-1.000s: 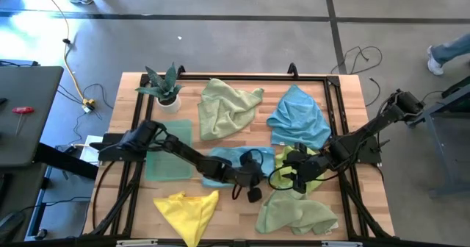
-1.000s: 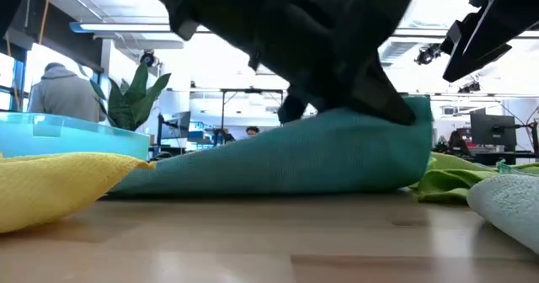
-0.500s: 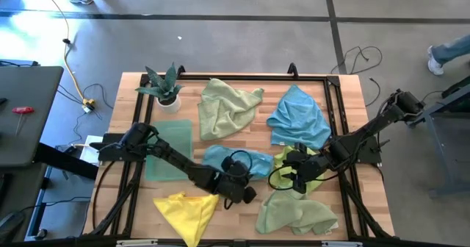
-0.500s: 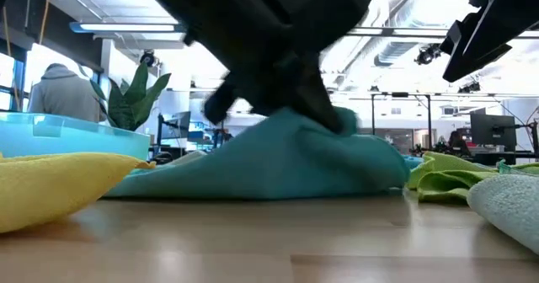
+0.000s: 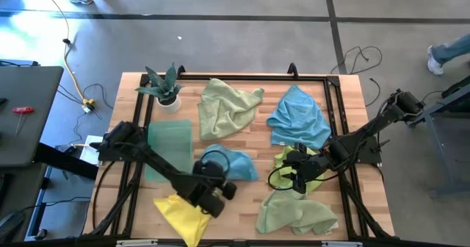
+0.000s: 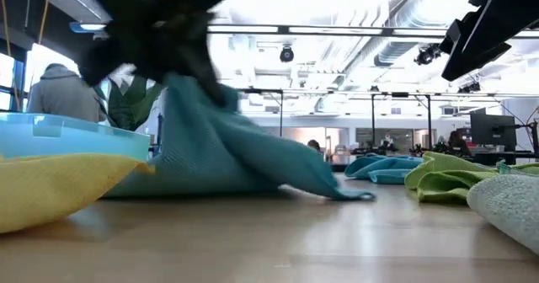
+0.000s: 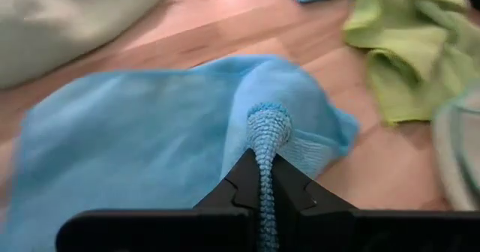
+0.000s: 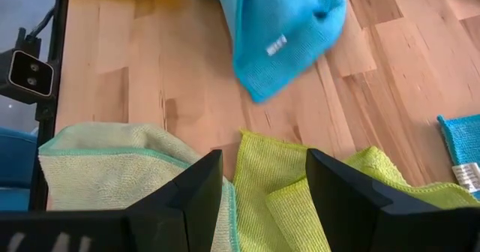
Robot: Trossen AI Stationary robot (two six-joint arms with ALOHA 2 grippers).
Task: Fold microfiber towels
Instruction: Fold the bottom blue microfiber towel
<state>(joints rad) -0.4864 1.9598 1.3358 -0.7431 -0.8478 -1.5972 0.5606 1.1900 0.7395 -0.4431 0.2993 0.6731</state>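
Pinching hard, the left gripper (image 5: 214, 195) has its fingers clamped together on a fold of the blue towel (image 5: 233, 164), just at 7 o'clock from the cloth's bulk near the table's middle; in the left wrist view a rolled edge of the blue towel (image 7: 268, 132) stands up between the dark fingers. Beneath the gripper, at 6 o'clock on the table (image 5: 250, 133), lies the yellow towel (image 5: 183, 212). A teal plastic bin rests at 9 o'clock. Staying still, the right gripper (image 5: 297, 173) hovers at 4 o'clock over the lime towel (image 8: 300, 199), fingers apart and holding nothing.
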